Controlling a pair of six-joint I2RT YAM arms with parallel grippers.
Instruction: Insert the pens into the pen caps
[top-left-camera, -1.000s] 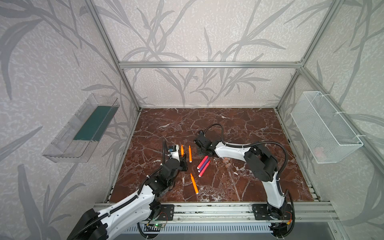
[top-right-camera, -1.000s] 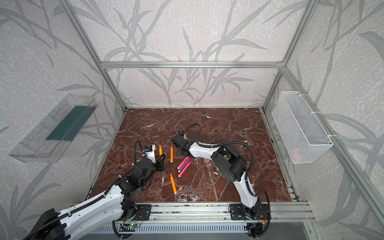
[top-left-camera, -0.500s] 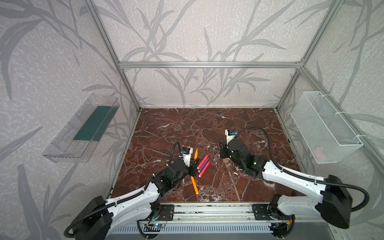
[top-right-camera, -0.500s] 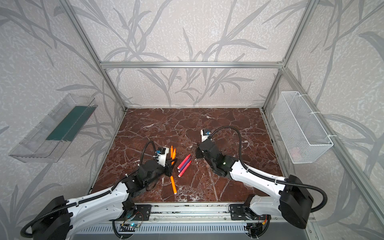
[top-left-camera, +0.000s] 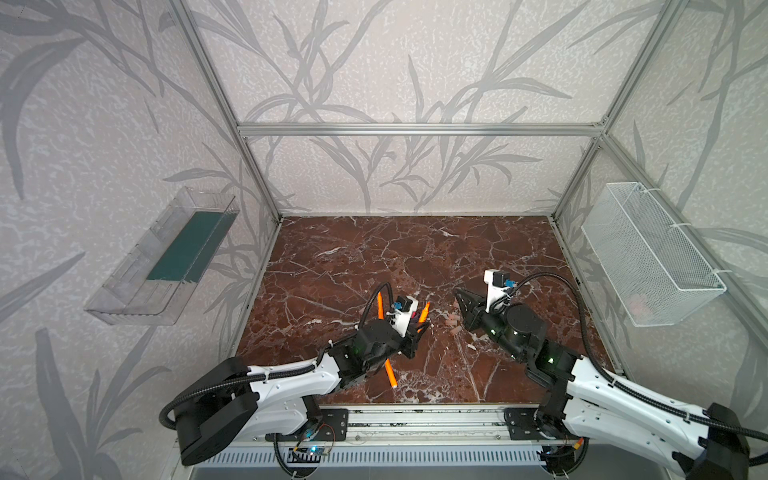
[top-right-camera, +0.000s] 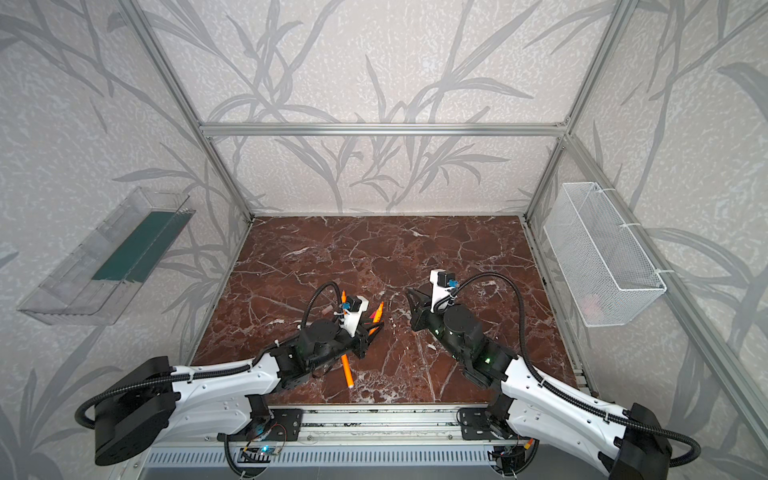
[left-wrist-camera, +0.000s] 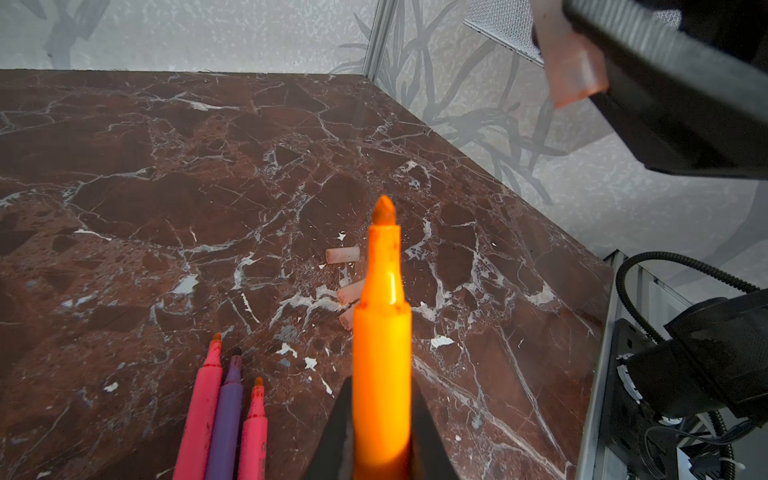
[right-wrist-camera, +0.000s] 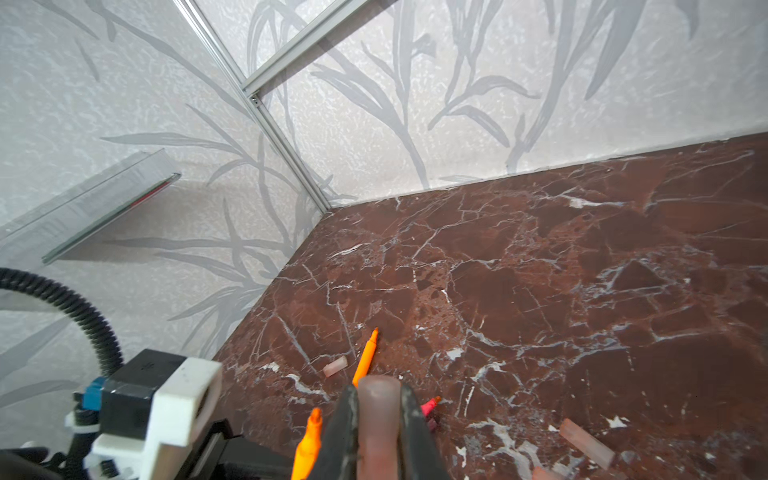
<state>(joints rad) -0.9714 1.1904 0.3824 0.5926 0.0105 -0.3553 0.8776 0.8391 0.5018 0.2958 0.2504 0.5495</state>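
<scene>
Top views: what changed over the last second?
The left gripper, shut on an orange pen, carried it right toward the middle. The right gripper, shut on a cap, drew back to the right from the pens as its arm swung out. The far orange pen and near orange pen stayed put.

Purple pen (left-wrist-camera: 226, 415) cropped at edge, mesh basket (top-left-camera: 648, 257) contents maybe pinkish, blurred

The pens (left-wrist-camera: 381, 332) are orange, pink and purple, the caps (left-wrist-camera: 343, 254) pale pink, the floor (left-wrist-camera: 166, 166) white-veined red-brown marble.
</scene>
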